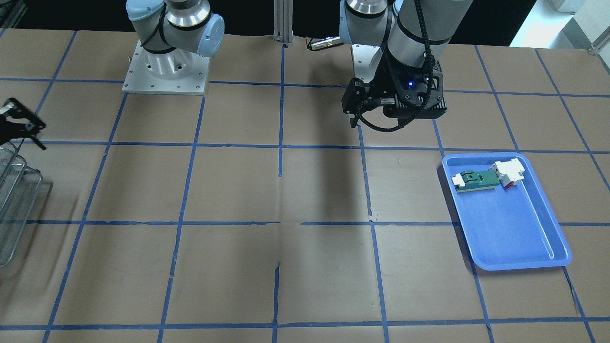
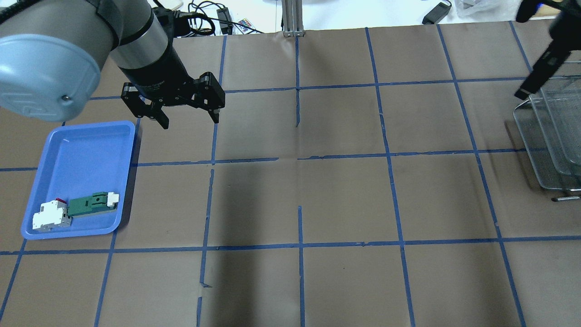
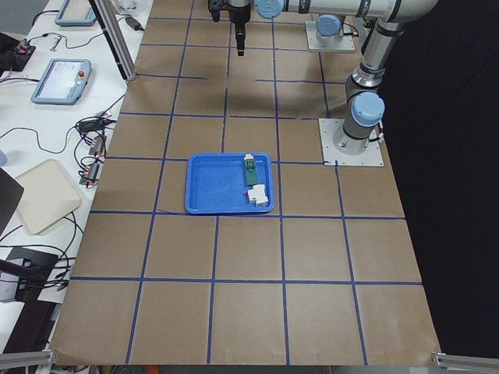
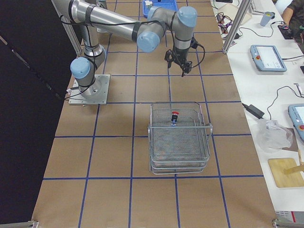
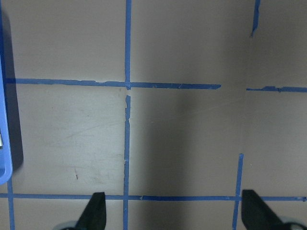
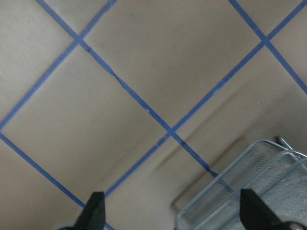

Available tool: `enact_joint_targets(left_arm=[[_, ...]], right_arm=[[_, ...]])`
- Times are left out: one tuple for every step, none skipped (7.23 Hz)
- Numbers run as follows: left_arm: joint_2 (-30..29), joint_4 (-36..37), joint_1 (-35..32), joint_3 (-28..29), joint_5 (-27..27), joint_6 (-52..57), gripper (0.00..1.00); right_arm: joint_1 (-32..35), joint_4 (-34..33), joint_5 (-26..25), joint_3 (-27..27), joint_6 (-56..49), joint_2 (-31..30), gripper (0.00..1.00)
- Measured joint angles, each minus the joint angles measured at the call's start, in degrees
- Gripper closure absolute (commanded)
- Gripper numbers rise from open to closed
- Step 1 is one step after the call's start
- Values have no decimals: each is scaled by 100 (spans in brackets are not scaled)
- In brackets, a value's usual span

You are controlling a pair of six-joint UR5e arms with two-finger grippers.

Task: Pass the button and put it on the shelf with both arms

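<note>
Button point(image 4: 175, 117) is sitting in the shelf point(image 4: 180, 147), top tier I think, it's tiny in that side view. My right gripper point(image 4: 176, 67) hangs just beyond the shelf's end, jaws spread wide, nothing in them. Left gripper point(image 2: 189, 121) is wide apart and empty too, above the table near the blue tray point(image 2: 81, 150).
</note>
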Motion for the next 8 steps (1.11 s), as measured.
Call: enact_joint_targets(left_arm=[[7, -99, 21, 70, 7, 20, 0], [78, -153, 23, 62, 25, 35, 0], [164, -192, 28, 31, 52, 51, 0], [196, -231, 74, 56, 78, 65, 0], [181, -239, 151, 104, 100, 79, 0], [129, -217, 216, 138, 128, 97, 0], [69, -199, 237, 154, 168, 113, 0], [129, -254, 206, 195, 219, 120, 0]], right_arm=[[700, 92, -18, 75, 1490, -195, 0], [1224, 179, -3, 185, 2957, -374, 0], [1489, 238, 19, 274, 4078, -543, 0], [1582, 381, 34, 311, 4854, -685, 0], [1592, 587, 71, 298, 5438, -775, 0], [1526, 683, 144, 247, 5757, -794, 0], [1417, 728, 255, 206, 5882, -789, 0], [1339, 750, 390, 194, 5936, -792, 0]])
